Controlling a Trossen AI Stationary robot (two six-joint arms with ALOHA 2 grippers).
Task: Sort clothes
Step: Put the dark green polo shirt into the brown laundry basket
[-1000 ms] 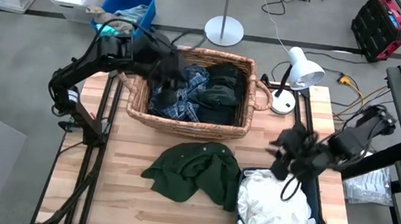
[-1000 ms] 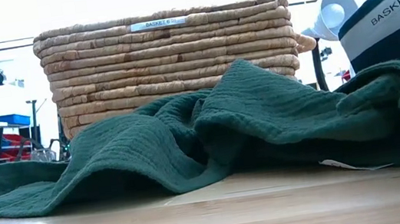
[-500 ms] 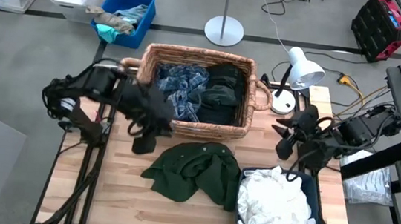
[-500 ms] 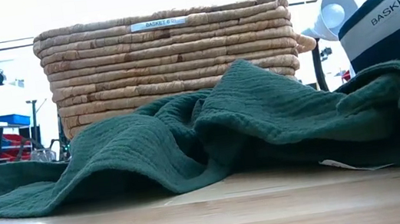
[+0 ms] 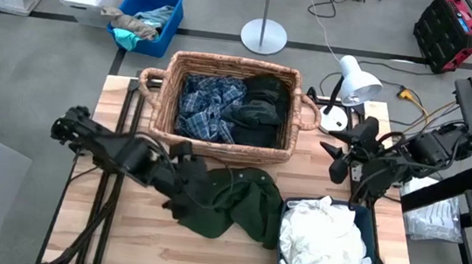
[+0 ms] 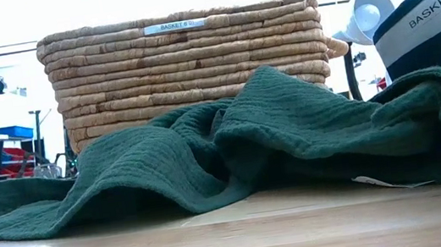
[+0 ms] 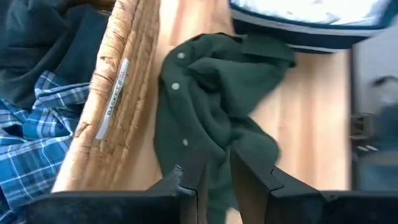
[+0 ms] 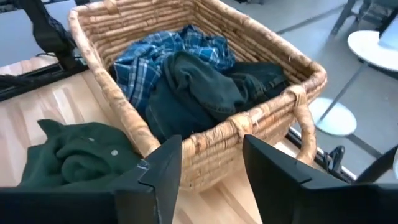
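Observation:
A dark green shirt [image 5: 233,202] lies crumpled on the wooden table in front of a wicker basket [image 5: 160,115]. It also shows in the low view [image 6: 273,134]. The basket holds a navy plaid garment [image 5: 208,107] and dark garments [image 5: 260,108]. White clothes [image 5: 325,242] fill a navy bin [image 6: 437,18] at the near right. My left gripper [image 5: 184,188] hovers over the shirt's left part [image 7: 205,106], its fingers a narrow gap apart [image 7: 217,177] and empty. My right gripper [image 5: 338,165] is open and empty beside the basket's right handle, facing the basket [image 8: 211,162].
A white desk lamp [image 5: 351,83] stands at the far right of the table, close behind my right gripper. A blue bin with rags [image 5: 147,17] sits on the floor beyond the table. Bare wood [image 5: 136,245] lies at the near left.
My left gripper has swung from above the basket toward the table's near edge and now stands over the green shirt's left part. My right gripper has drawn back from above the white clothes toward the far edge. The shirt has not moved.

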